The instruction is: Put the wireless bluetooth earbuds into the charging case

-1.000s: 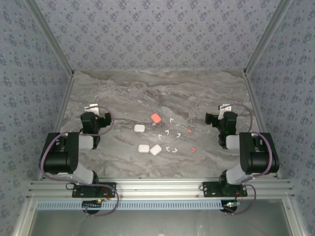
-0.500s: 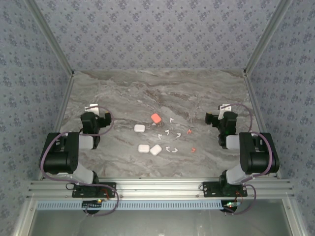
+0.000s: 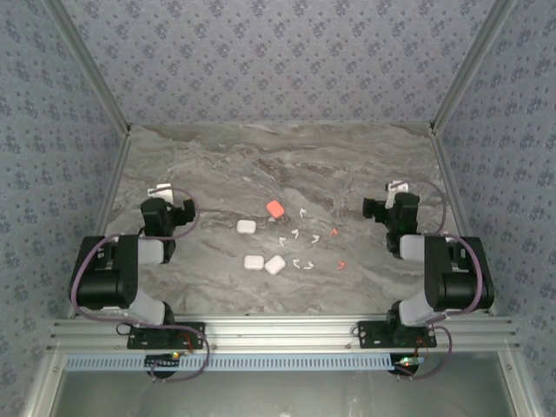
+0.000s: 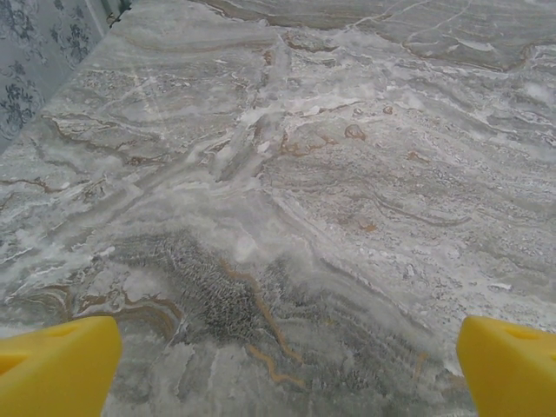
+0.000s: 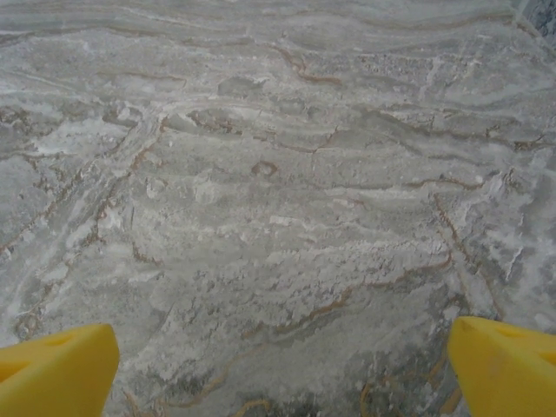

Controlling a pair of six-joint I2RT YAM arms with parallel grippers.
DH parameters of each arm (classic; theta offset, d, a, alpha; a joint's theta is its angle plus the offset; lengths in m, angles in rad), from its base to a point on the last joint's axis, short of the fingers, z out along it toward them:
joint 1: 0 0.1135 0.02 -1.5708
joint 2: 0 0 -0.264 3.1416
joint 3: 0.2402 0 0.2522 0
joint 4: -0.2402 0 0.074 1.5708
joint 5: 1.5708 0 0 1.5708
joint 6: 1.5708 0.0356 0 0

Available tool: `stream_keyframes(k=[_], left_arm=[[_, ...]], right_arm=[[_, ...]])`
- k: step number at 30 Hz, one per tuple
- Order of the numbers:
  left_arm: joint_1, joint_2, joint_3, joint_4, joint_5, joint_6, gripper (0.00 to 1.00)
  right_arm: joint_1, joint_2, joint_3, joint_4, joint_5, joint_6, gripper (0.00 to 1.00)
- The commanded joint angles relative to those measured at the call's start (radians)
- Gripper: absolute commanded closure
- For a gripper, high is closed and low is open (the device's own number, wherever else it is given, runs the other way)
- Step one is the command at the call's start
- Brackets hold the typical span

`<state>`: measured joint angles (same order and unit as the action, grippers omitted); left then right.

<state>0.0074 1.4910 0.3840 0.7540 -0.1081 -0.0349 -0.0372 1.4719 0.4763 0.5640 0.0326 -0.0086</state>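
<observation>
Blue flowered wallpaper (image 3: pixel 278 61) lines the walls around a grey marble-patterned table (image 3: pixel 217 165). In the top view the task's things lie in a loose cluster at the centre of the frame.

A coral-red case (image 3: pixel 274 208) sits at the top of the cluster. The upper white case (image 3: pixel 246 227) is just below and to its left. Further down, the lower-left white case (image 3: pixel 254 261) lies just beside the lower-right white case (image 3: pixel 275 265). At this size I cannot tell whether any lid is open.

The white earbuds (image 3: pixel 295 233) are scattered on the bare marble to the right of the cases, about six of them, each apart from the others. The two coral-red earbuds lie at the right fringe, one (image 3: pixel 334 233) above the other (image 3: pixel 341 264). None of the buds appears to sit in a case.

The left gripper (image 3: pixel 161 193) is at the left of the frame and the right gripper (image 3: pixel 397 189) at the right. Both are well apart from the cluster.

In the left wrist view the left gripper (image 4: pixel 287 369) has its jaws spread wide. Its yellow fingertips (image 4: pixel 52 365) sit at the bottom corners, with only marble between them. The right gripper (image 5: pixel 282 365) looks the same in its own view, wide open and holding nothing.

By my reading the task has not started. No earbud is seated, no case is held, and neither arm is near the work. Every step is left to do: picking up each bud, matching it to a case, and inserting it, probably after opening the lids.
</observation>
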Motion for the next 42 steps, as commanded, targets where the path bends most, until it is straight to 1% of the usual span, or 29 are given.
stream_keyframes(k=[1,4,6,8,10,12,14,17,18,21,25,30,33,36,42], left_arm=[[0.002,-0.144,0.050,-0.116,0.015,-0.004,0.01],[0.003,-0.266,0.090,-0.242,0.041,-0.016,0.01],[0.004,-0.324,0.152,-0.381,0.034,-0.063,0.01],[0.003,-0.354,0.237,-0.555,0.036,-0.152,0.01],[0.002,-0.358,0.291,-0.674,0.057,-0.253,0.01],[0.002,-0.353,0.321,-0.751,0.104,-0.332,0.01],[0.001,-0.345,0.343,-0.828,0.153,-0.406,0.01],[-0.014,-0.334,0.352,-0.887,0.251,-0.459,0.01],[-0.024,-0.332,0.355,-0.907,0.261,-0.470,0.01],[-0.054,-0.327,0.369,-0.981,0.278,-0.491,0.01],[-0.063,-0.320,0.359,-1.023,0.327,-0.519,0.01],[-0.064,-0.319,0.360,-1.063,0.331,-0.505,0.01],[-0.064,-0.322,0.355,-1.065,0.331,-0.504,0.01],[-0.064,-0.325,0.352,-1.068,0.333,-0.504,0.01],[-0.063,-0.319,0.354,-1.068,0.328,-0.492,0.01]], right_arm=[[-0.017,-0.105,0.160,-0.336,-0.024,0.029,0.00],[-0.010,-0.200,0.202,-0.483,-0.027,0.056,0.00],[-0.002,-0.254,0.231,-0.592,-0.017,0.077,0.00],[0.010,-0.286,0.280,-0.726,-0.010,0.109,0.00],[0.037,-0.298,0.326,-0.847,-0.010,0.129,0.00],[0.079,-0.298,0.366,-0.946,0.003,0.147,0.00],[0.144,-0.286,0.411,-1.045,0.019,0.157,0.00],[0.261,-0.255,0.475,-1.142,0.037,0.175,0.00],[0.296,-0.236,0.491,-1.159,0.044,0.184,0.00],[0.403,-0.146,0.574,-1.213,0.056,0.200,0.00],[0.533,0.052,0.749,-1.267,0.087,0.199,0.04],[0.645,0.319,0.978,-1.329,0.105,0.190,0.15],[0.682,0.453,1.104,-1.349,0.103,0.180,0.18],[0.695,0.565,1.219,-1.375,0.097,0.171,0.22],[0.731,0.705,1.347,-1.406,0.090,0.156,0.28]])
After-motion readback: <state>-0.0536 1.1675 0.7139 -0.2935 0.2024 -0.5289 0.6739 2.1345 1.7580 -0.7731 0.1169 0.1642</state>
